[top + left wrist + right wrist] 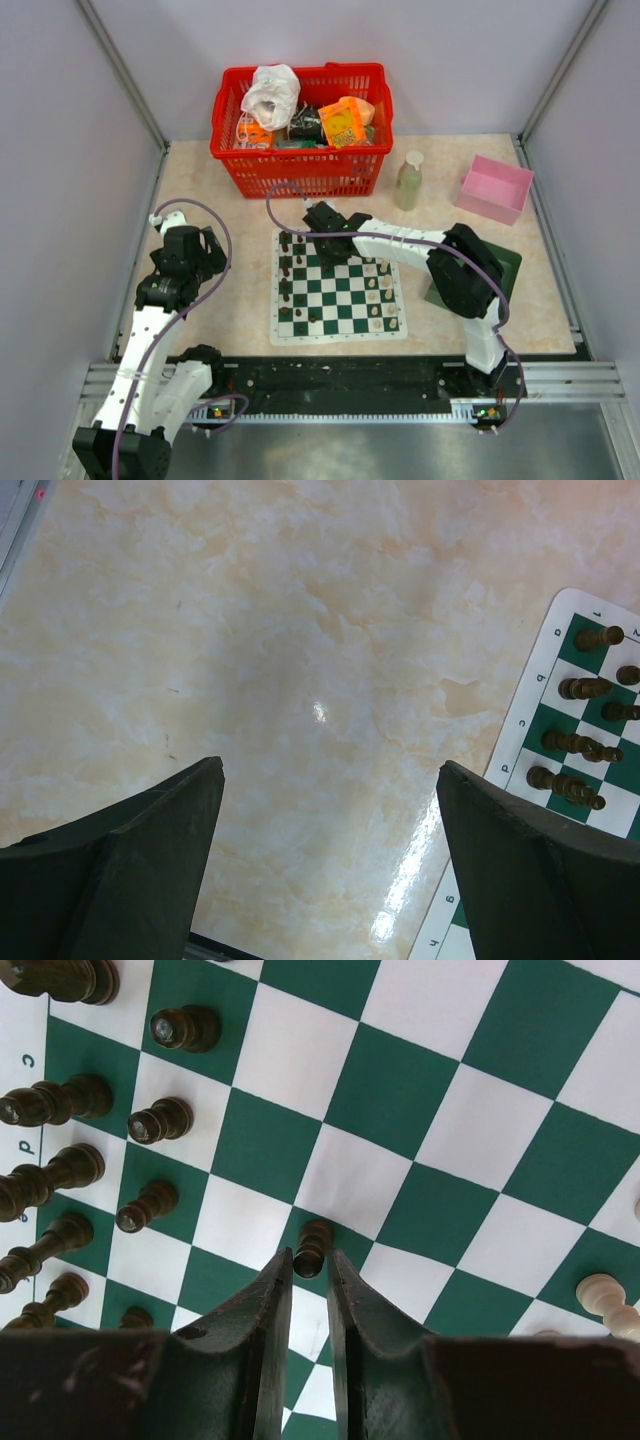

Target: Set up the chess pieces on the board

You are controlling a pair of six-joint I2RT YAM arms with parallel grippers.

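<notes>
- Right pincer (310,1260): narrowed to a slit, tips either side of a dark pawn (313,1247); cannot tell whether clamped or only flanking
- Right arm: stretched from its base leftward across the board (340,338), wrist low over the far left corner, fingers pointing down
- Left pincer (330,770): fingers wide apart, nothing between them, hanging over bare table (300,630) just beside the board's lettered border
- Left arm: folded, well left of the board
- Room: middle squares bare; red basket (300,175) close beyond the far edge, behind the right wrist
- Pawn: upright on a green square, inward from the two rows of dark pieces (150,1120), well apart from the cream pieces (600,1295)
</notes>
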